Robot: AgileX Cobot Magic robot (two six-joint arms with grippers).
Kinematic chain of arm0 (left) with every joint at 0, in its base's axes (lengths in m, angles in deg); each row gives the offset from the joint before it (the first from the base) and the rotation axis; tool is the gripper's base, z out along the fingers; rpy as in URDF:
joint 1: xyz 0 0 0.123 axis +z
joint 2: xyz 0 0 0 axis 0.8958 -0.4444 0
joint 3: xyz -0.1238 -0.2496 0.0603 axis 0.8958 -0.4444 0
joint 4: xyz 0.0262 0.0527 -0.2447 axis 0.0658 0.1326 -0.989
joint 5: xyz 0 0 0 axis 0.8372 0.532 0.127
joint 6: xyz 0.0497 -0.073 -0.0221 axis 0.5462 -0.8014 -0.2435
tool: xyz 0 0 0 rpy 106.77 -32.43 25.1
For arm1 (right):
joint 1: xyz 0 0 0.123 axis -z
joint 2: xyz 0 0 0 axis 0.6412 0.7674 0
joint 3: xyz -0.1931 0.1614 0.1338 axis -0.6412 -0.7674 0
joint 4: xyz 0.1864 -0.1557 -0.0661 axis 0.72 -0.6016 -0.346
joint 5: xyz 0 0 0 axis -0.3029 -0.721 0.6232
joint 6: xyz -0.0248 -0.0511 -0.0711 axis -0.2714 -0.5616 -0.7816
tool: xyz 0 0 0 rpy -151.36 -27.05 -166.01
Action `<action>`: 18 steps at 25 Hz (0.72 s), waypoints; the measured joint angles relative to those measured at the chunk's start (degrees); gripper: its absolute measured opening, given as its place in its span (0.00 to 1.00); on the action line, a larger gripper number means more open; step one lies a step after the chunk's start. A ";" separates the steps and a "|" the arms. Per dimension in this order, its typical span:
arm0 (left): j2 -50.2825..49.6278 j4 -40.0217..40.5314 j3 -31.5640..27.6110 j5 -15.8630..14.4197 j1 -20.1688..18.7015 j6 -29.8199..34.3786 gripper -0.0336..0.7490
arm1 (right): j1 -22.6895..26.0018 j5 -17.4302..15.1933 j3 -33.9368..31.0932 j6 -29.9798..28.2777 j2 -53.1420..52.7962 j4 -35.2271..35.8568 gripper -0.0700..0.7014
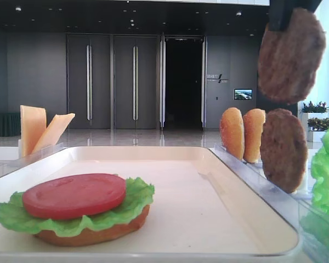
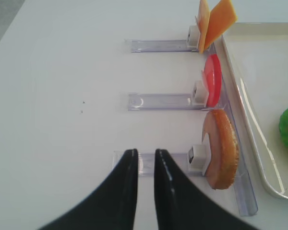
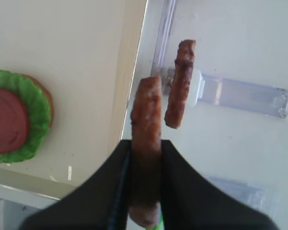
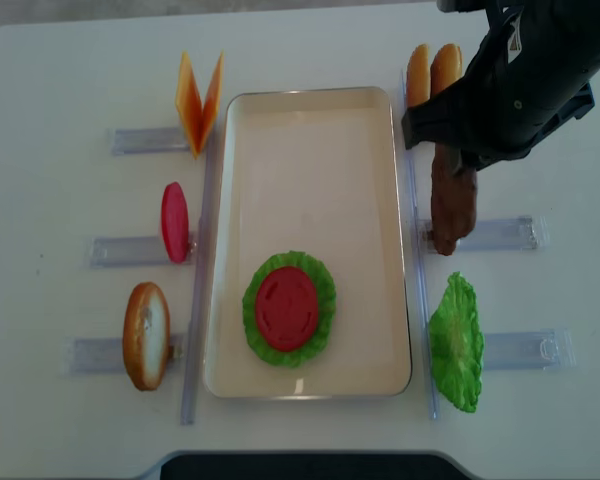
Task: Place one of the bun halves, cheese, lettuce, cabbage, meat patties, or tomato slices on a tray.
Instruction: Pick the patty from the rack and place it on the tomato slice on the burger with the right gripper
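Here the right claw is pinched on a patty, held edge-on in the air just right of the tray; the left claw is pressed together, empty. The patty should be swung left, laid flat and lowered centred onto the stack. Near in the tray, a tomato lies on lettuce on a bun. Farther right, a second patty stands in its rack.
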 joint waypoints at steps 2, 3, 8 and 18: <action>0.00 0.00 0.00 0.00 0.00 0.00 0.16 | -0.27 -1.49 0.00 0.00 0.00 0.60 0.28; 0.00 0.00 0.00 0.00 0.00 0.00 0.16 | -0.66 -2.23 0.00 0.00 0.00 0.60 0.28; 0.00 0.00 0.00 0.00 0.00 0.00 0.16 | -5.24 -3.07 0.00 1.55 -0.02 0.45 0.28; 0.00 0.00 0.00 0.00 0.00 0.00 0.16 | -20.94 -3.07 0.00 7.08 -0.02 0.79 0.28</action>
